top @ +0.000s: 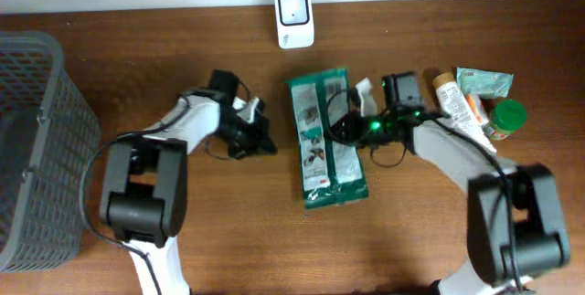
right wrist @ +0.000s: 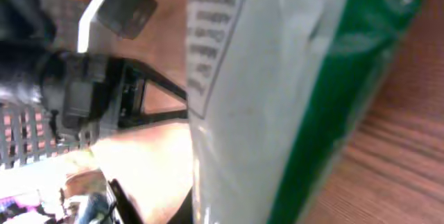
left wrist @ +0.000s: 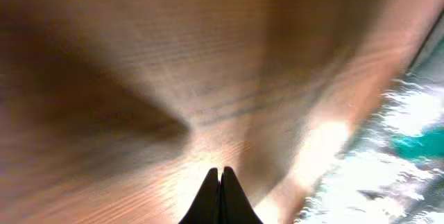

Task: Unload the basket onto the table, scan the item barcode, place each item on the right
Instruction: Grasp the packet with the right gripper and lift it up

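Note:
The item, a flat green and white package point(top: 326, 140), is held up over the wooden table in the middle of the overhead view. My right gripper point(top: 341, 129) is at its right edge and shut on it. In the right wrist view the package point(right wrist: 277, 78) fills much of the frame, with a printed label on its white face and one dark finger point(right wrist: 186, 213) showing at the bottom. No barcode is readable. A white scanner point(top: 294, 17) stands at the table's back edge. My left gripper point(top: 259, 140) is in motion left of the package, its tips point(left wrist: 220, 173) pressed shut over bare wood, holding nothing.
A grey mesh basket point(top: 37, 140) stands at the left edge of the table. At the back right lie a cream tube point(top: 454, 99), a teal pouch point(top: 484, 81) and a green-lidded jar point(top: 505, 117). The left arm point(right wrist: 76, 92) shows left of the package.

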